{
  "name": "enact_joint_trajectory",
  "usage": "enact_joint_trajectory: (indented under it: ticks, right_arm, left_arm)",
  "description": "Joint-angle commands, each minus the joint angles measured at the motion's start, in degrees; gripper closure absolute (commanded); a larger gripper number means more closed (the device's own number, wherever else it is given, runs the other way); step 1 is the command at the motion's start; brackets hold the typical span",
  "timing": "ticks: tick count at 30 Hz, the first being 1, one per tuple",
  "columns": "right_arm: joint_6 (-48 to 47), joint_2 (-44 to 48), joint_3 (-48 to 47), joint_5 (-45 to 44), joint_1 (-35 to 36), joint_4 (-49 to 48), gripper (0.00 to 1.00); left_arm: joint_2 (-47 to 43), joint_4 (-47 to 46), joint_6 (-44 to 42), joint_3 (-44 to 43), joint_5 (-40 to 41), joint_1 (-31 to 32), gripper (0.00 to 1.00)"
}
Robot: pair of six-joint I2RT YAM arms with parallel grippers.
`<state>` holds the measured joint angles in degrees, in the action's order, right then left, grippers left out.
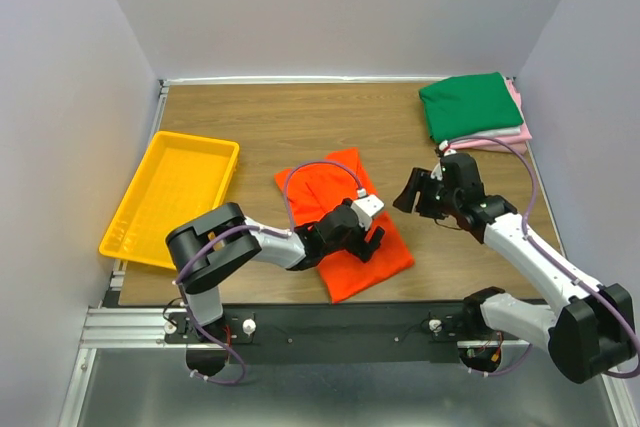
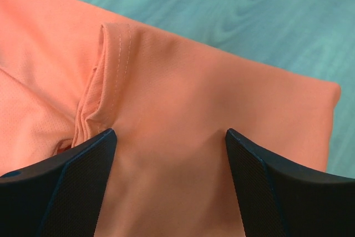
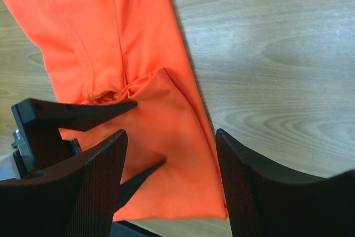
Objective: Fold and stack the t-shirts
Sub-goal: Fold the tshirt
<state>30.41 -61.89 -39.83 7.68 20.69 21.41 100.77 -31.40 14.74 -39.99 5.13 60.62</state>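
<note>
My left gripper (image 2: 171,136) hangs spread over the orange t-shirt (image 2: 194,81); I should pinch both layers squarely, right gripper (image 3: 172,134) equally spread

We record one plain bright orange t-shirt (image 1: 360,272) with self-coloured stitching at its hem. The folded stack shows a dark green t-shirt (image 1: 470,105) over a pink t-shirt (image 1: 518,117). The tray (image 1: 170,197) is yellow. The table (image 1: 300,117) shows brown wood grain.
</note>
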Motion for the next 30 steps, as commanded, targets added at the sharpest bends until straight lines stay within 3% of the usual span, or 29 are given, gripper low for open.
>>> enact_joint_trajectory:
  ticks: [1,9,14,19,23,30]
  right_arm:
    - [0.70,0.63,0.46,-2.49,0.41,4.43,0.28]
    - [0.61,1.24,1.60,-1.45,0.41,7.24,0.28]
    - [1.93,2.03,2.13,-0.30,2.25,8.56,0.28]
    - [6.14,3.44,2.74,-3.11,8.83,13.12,0.27]
    - [10.27,3.70,4.76,-5.56,14.63,16.38,0.27]
    - [14.50,8.36,6.08,-7.33,16.58,24.55,0.29]
  left_arm:
    - [2.41,0.37,-3.93,-0.53,-9.08,2.57,0.13]
    - [-11.02,6.77,-3.76,1.40,-1.97,4.68,0.12]
    - [-20.61,18.64,1.15,2.02,6.29,4.59,0.11]
    - [-31.41,27.86,18.18,5.53,8.76,4.94,0.12]
    - [-35.81,40.69,34.86,8.78,9.81,8.28,0.13]
    - [-39.77,53.98,45.97,9.49,8.24,14.87,0.13]
